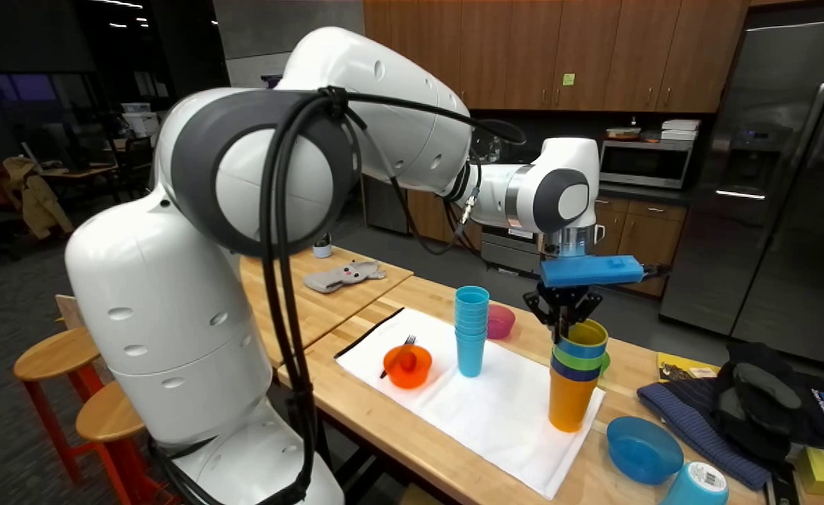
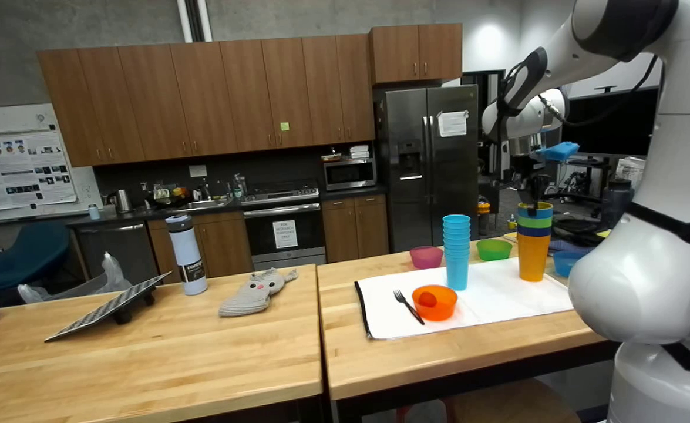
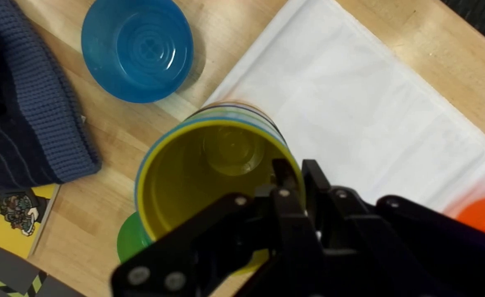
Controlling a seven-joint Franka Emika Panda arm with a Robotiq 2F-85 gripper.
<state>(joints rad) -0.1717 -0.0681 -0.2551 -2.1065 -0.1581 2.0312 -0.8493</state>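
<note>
Beneath the pincer (image 3: 296, 169), the stack of cups (image 3: 201, 177) is being gripped at its rim, one finger inside and one outside; for a clean hold, pressure is ideally being applied lightly and evenly

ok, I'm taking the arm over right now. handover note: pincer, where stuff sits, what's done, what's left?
Pincer: closed on the rim of the tall stack of nested yellow, blue, green, navy and orange plastic cups, one finger inside, one outside. Can't tell how many rims it pinches.
Things: that stack stands on the flat white sheet; so do the stack of light-blue plastic cups and the round orange plastic bowl. Slim dark fork lies beside the bowl.
Done: the rim is between the fingers.
Left: nothing lifted yet; I'd check the grip before raising anything.
</note>
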